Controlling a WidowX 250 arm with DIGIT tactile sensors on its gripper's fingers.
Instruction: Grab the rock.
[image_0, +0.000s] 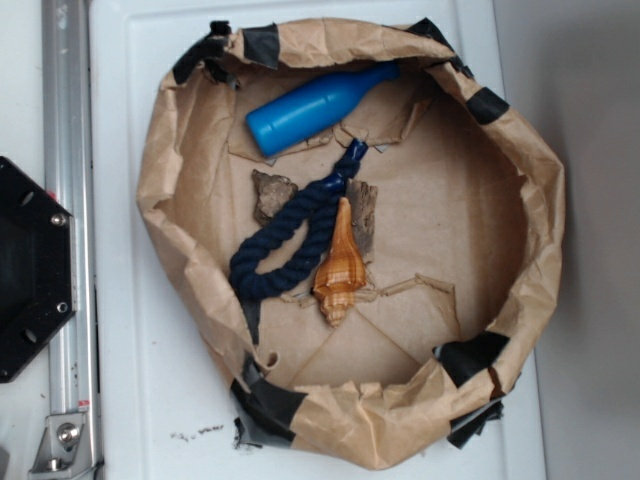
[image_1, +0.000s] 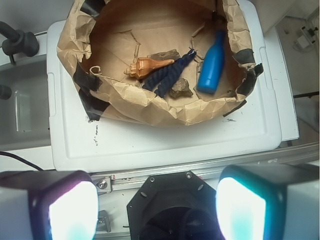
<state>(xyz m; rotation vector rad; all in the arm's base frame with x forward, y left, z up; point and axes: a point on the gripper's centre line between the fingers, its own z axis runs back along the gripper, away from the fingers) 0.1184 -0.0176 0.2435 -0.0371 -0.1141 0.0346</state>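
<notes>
rock (image_0: 272, 192) lies beside dark blue rope (image_0: 290, 235), at eleven o'clock from orange shell (image_0: 340, 272). only the wrist view shows the gripper (image_1: 155, 210), spread wide, holding nothing.

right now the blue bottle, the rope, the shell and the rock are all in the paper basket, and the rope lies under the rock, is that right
Not quite. The dark blue rope lies beside the rock, not under it; the exterior view shows rock showing on only one side of it. The blue bottle and the shell are indeed in the paper basket.
</notes>
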